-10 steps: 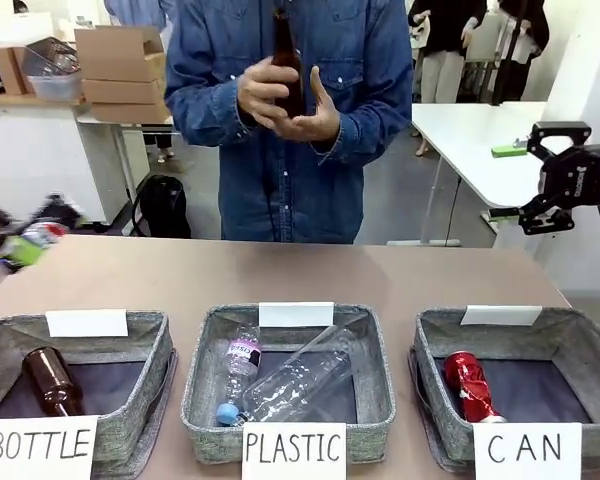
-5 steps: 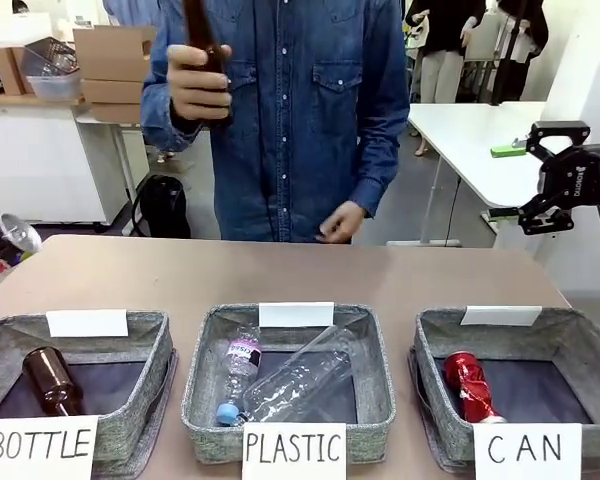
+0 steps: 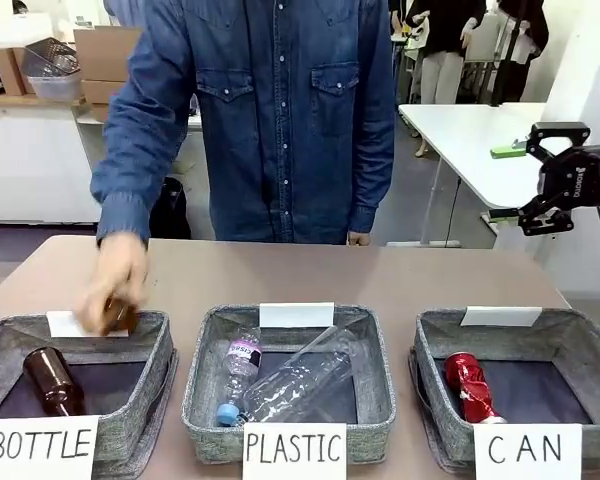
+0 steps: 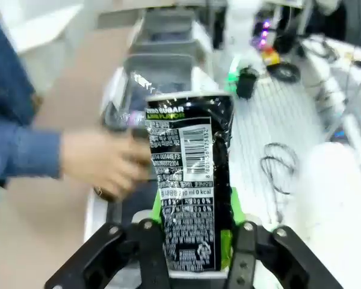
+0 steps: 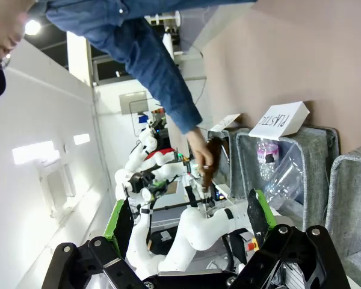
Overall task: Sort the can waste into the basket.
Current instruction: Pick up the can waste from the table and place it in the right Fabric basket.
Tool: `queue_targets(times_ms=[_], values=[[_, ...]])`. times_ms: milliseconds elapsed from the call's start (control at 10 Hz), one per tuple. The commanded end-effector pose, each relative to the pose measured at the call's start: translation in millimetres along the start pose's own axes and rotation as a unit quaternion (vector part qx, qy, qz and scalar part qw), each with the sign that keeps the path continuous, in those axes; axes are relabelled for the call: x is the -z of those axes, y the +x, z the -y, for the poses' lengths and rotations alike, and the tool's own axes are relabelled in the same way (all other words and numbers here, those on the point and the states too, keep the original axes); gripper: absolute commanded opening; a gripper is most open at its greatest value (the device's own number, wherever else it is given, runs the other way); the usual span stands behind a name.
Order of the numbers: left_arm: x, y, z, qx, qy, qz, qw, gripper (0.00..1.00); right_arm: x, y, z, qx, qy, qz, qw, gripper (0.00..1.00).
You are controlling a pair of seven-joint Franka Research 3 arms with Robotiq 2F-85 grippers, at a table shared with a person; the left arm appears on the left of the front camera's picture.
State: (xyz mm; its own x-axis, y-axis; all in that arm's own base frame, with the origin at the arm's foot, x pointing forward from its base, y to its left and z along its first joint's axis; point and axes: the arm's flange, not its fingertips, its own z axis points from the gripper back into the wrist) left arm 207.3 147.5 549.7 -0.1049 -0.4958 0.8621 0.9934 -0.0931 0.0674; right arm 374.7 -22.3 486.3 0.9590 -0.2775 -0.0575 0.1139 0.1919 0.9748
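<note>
A black and silver can (image 4: pixel 189 180) with small white print stands upright between green pads, with my left gripper (image 4: pixel 192 244) shut on it. A crushed shiny red can (image 3: pixel 468 385) lies in the grey basket (image 3: pixel 583 335) signed "CAN" at the front right. Beyond the table's right edge, high above that basket, my right gripper (image 3: pixel 542 180) hangs open with nothing in it. In the right wrist view, the right gripper (image 5: pixel 189 220) has its green-padded fingers spread wide.
The person's hand (image 3: pixel 115 285) lowers a brown bottle at the far rim of the "BOTTLE" basket (image 3: pixel 160 345), where another brown bottle (image 3: pixel 48 380) lies. The "PLASTIC" basket (image 3: pixel 380 360) in the middle holds clear bottles. Bare tabletop (image 3: pixel 310 270) stretches behind the baskets.
The person's hand has brought the brown bottle down from chest height to the "BOTTLE" basket. My left gripper with its can has left the front view's left edge. The right arm has stayed still.
</note>
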Motion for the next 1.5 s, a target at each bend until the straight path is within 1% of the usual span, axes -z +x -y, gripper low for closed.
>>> queue_targets(times_ms=[0, 200, 400, 500, 600, 700, 800, 900, 1000, 1100, 1200, 1300, 1400], values=[[-49.6, -10.1, 10.0, 0.010, -0.021, 0.047, 0.999, 0.44, -2.5, 0.9, 0.8, -0.011, -0.001, -0.004, 1.000, 1.00], [-48.2, -21.2, 19.1, 0.012, -0.014, 0.049, 0.999, 0.44, -2.5, 0.9, 0.8, -0.011, -0.001, -0.004, 1.000, 1.00], [-44.6, -20.6, 15.8, 0.016, -0.021, 0.055, 0.998, 0.44, -2.5, 0.9, 0.8, -0.011, -0.001, -0.004, 1.000, 1.00], [-43.2, -19.1, 16.0, 0.011, -0.019, 0.044, 0.999, 0.44, -2.5, 0.9, 0.8, -0.011, -0.001, -0.004, 1.000, 1.00], [-41.3, -17.3, 16.2, 0.014, -0.018, 0.044, 0.999, 0.44, -2.5, 0.9, 0.8, -0.011, -0.001, -0.004, 1.000, 1.00], [-38.3, -14.4, 13.6, 0.011, -0.015, 0.051, 0.999, 0.44, -2.5, 0.9, 0.8, -0.011, -0.001, -0.004, 1.000, 1.00], [-32.7, -11.3, 9.9, 0.002, -0.003, 0.063, 0.998, 0.44, -2.5, 0.9, 0.8, -0.011, -0.001, -0.004, 1.000, 1.00], [-18.4, -3.8, 3.5, -0.011, 0.016, 0.064, 0.998, 0.44, -2.5, 0.9, 0.8, -0.011, -0.001, -0.004, 1.000, 1.00], [11.4, 14.2, -15.4, -0.033, 0.046, 0.044, 0.997, 0.44, -2.5, 0.9, 0.8, -0.011, -0.001, -0.004, 1.000, 1.00], [52.6, 40.0, -40.9, -0.036, 0.026, 0.032, 0.999, 0.44, 0.1, 0.0, -0.1, 0.000, 0.000, 0.000, 1.000, 1.00], [101.2, 69.3, -69.5, -0.040, 0.020, 0.042, 0.998, 0.44, -41.4, -21.7, -19.8, -0.009, -0.013, 0.034, 0.999, 1.00], [154.0, 102.7, -93.4, -0.068, -0.015, 0.074, 0.995, 0.44, -85.6, -41.7, -32.4, -0.025, -0.029, 0.077, 0.996, 1.00], [212.6, 138.7, -113.8, -0.069, -0.027, 0.089, 0.993, 0.44, -136.8, -66.7, -38.5, -0.014, -0.033, 0.106, 0.994, 1.00]])
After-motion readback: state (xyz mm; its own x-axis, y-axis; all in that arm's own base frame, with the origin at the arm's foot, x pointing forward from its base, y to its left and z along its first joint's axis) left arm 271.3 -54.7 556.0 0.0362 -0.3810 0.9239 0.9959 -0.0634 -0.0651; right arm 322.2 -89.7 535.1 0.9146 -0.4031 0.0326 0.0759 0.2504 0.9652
